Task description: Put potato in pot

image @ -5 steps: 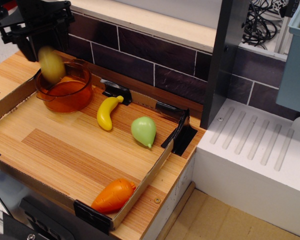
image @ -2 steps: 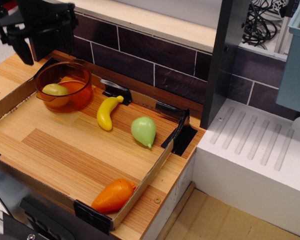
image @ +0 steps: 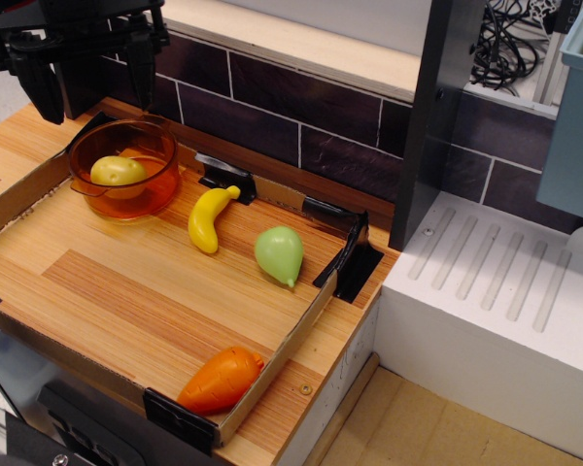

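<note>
The yellow-tan potato [image: 117, 171] lies inside the translucent orange pot [image: 128, 199], which stands at the far left corner of the wooden tray. My black gripper [image: 92, 83] hangs above and behind the pot, open and empty, with one finger [image: 45, 89] to the left and the other [image: 141, 78] to the right. It is clear of the pot's rim.
A yellow banana [image: 210, 218] lies right of the pot. A pale green pear [image: 280, 254] lies near the tray's far right corner. An orange carrot [image: 222, 380] lies at the near corner. The tray has low cardboard walls [image: 277, 374]. A dark post [image: 439, 116] and a white drainboard [image: 496, 291] stand to the right.
The potato has dropped from the gripper into the pot and settled there. The gripper has opened and risen slightly above the pot.
</note>
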You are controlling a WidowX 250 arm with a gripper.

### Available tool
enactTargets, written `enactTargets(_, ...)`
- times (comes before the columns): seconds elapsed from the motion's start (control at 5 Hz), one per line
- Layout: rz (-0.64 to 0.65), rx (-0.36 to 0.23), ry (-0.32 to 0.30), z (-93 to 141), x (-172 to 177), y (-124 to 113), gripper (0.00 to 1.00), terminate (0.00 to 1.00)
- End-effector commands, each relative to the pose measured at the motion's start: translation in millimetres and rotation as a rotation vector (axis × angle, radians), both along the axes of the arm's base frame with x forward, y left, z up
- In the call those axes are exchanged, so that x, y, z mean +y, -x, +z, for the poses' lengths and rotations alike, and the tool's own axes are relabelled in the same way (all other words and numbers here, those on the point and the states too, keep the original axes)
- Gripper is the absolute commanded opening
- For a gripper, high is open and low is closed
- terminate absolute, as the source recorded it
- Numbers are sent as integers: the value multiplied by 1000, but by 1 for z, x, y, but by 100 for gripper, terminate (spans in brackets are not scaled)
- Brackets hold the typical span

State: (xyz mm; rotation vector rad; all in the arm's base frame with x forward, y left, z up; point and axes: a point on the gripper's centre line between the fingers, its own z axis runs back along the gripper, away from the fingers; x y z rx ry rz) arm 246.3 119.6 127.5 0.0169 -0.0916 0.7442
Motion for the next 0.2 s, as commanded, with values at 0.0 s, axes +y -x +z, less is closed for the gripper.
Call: enactTargets(0.0,0,-45,-28,13,3,-3,100,100)
